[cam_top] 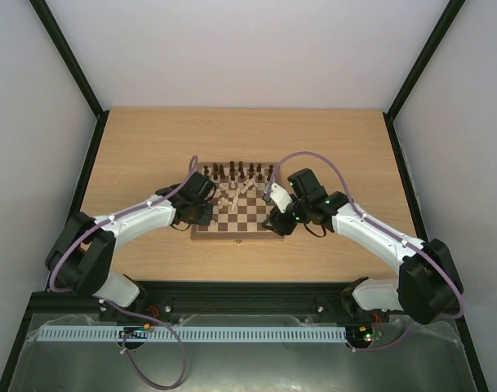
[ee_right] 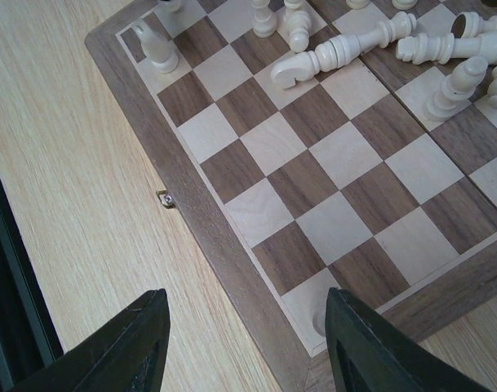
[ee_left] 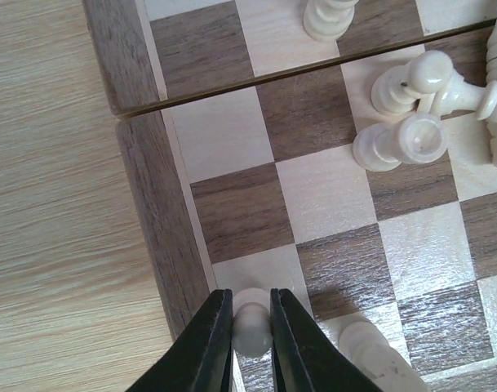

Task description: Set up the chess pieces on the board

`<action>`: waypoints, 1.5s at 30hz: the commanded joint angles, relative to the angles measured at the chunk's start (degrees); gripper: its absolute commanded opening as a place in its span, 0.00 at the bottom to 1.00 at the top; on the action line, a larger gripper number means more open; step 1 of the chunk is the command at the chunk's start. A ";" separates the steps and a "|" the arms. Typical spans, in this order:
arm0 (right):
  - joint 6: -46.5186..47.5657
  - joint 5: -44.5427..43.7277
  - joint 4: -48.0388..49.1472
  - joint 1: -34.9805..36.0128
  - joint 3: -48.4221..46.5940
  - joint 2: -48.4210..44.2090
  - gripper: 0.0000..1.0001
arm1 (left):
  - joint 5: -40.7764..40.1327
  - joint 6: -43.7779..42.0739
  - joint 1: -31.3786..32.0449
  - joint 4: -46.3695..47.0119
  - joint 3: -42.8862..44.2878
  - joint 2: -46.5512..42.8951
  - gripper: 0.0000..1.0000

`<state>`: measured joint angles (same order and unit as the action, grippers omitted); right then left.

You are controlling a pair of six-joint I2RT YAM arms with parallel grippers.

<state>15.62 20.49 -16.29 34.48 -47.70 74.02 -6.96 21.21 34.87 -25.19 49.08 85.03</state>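
The board (cam_top: 238, 230) lies mid-table. Dark pieces (cam_top: 236, 171) stand along its far row. Cream pieces (cam_top: 232, 194) lie heaped behind the middle. My left gripper (cam_top: 201, 214) is at the board's left edge. In the left wrist view it (ee_left: 251, 296) is shut on a cream pawn (ee_left: 252, 333) standing on a light square beside the border (ee_left: 162, 245). My right gripper (cam_top: 281, 222) is at the right edge. In the right wrist view it (ee_right: 248, 343) is open and empty above the board's border (ee_right: 232, 269). A cream piece's base (ee_right: 320, 320) peeks out beside its right finger.
Another cream piece (ee_left: 370, 347) stands just right of the held pawn. Toppled cream pieces (ee_left: 403, 139) lie a few squares ahead, and they also show in the right wrist view (ee_right: 338, 53). A cream piece (ee_right: 157, 47) stands on a corner square. A small metal latch (ee_right: 165, 198) sticks out of the border.
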 commanded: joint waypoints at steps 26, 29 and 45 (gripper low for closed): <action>1.57 -0.53 -0.62 -0.22 0.61 -1.27 0.54 | 1.41 -2.58 0.35 -5.18 10.45 0.08 0.39; 1.61 -0.74 -0.67 -0.21 0.77 -1.63 0.54 | 3.85 -3.21 0.29 -5.67 13.83 3.12 0.39; 2.22 -2.08 -0.54 -0.31 1.10 -2.14 0.54 | 5.16 -3.81 0.39 -5.77 19.94 15.16 0.32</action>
<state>16.95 18.81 -16.32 34.46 -47.29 72.69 -2.55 18.17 34.98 -30.09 67.31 98.74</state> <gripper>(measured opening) 0.538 0.331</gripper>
